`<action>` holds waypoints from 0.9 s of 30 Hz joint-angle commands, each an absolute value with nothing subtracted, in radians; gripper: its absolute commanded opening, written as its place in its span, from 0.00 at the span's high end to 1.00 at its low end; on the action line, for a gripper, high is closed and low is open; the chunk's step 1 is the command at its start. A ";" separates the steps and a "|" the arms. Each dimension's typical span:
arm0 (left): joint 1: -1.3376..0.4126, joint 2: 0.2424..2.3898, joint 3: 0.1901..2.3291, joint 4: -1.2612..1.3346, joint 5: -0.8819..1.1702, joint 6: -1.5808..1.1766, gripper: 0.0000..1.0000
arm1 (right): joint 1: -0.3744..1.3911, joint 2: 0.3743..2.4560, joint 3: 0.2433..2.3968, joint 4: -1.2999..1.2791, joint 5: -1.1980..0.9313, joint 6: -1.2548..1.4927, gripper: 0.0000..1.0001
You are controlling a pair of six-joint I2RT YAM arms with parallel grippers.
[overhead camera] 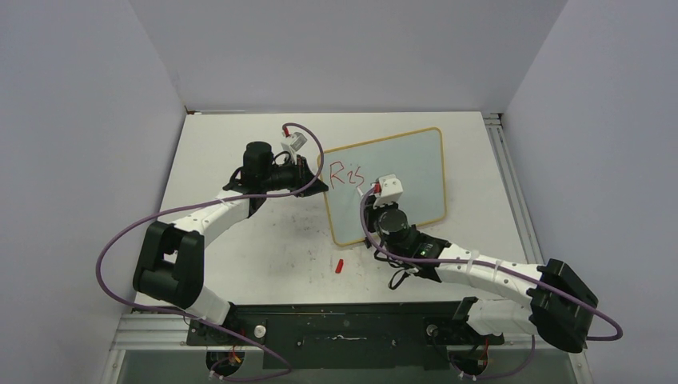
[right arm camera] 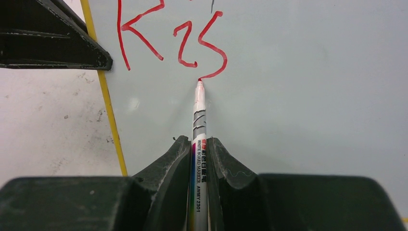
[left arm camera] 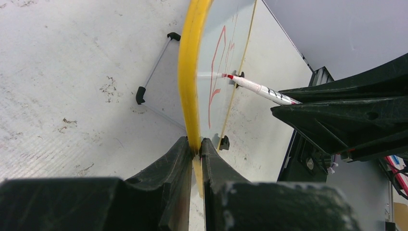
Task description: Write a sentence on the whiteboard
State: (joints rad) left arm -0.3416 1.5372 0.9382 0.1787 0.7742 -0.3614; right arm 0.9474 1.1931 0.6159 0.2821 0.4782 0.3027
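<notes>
Fingers of the right gripper (right arm camera: 198, 144) clamp the marker (right arm camera: 199, 115), tip on the whiteboard (overhead camera: 408, 164) at one o'clock on the table (overhead camera: 240, 248). The left gripper (left arm camera: 197, 147) pinches its frame. The sentence (overhead camera: 348, 176) looks finished.

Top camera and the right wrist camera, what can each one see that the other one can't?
Only the top view shows both whole arms, the whiteboard out to its far corners, and a small red piece, likely the marker's cap, lying on the table. Only the right wrist view shows the right gripper pinching the marker, its printed label, and its tip touching the end of the red lettering. Both show the board, the lettering, and the left gripper at the board's edge.
</notes>
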 commanded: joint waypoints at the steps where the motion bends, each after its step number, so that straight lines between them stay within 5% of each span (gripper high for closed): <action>1: -0.350 1.497 0.969 0.206 0.785 -0.350 1.00 | 0.961 1.141 0.659 0.284 0.493 0.312 0.95; 27: -0.350 1.502 0.969 0.204 0.782 -0.347 1.00 | 0.831 1.134 0.680 0.297 0.399 0.246 0.95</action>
